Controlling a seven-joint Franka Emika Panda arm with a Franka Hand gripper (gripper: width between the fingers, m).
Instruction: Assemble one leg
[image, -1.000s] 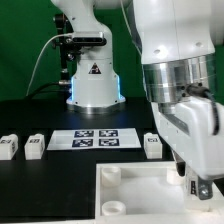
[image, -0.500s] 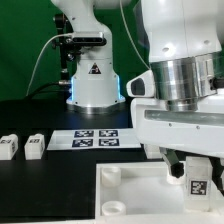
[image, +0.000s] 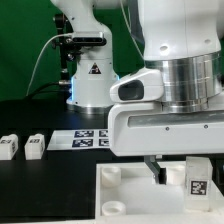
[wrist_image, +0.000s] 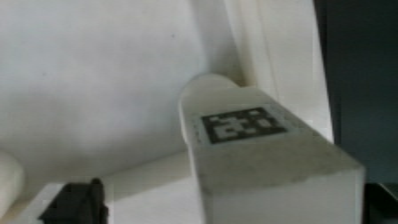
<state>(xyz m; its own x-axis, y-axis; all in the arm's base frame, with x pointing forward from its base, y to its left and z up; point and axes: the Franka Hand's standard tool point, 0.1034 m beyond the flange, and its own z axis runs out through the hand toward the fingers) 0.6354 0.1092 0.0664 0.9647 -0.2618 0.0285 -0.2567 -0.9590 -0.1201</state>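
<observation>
The claw (image: 178, 172) is wide open, and the leg (image: 196, 180) stands upright on its own, long axis vertical, its marker tag facing the exterior camera. In the wrist view the leg (wrist_image: 249, 150) points straight away from the claw, down at the white panel (wrist_image: 89, 90).

In the exterior view that panel (image: 128, 195) lies at the tabletop's near edge. The leg stands on its near right part. A corner socket (image: 110, 175) shows at the panel's far left corner; the far right one shows just right of a claw finger.

Beyond lies the marker board (image: 88, 138); two spare legs (image: 22, 147) sit close together toward the left edge. Room around the leg looks open.
</observation>
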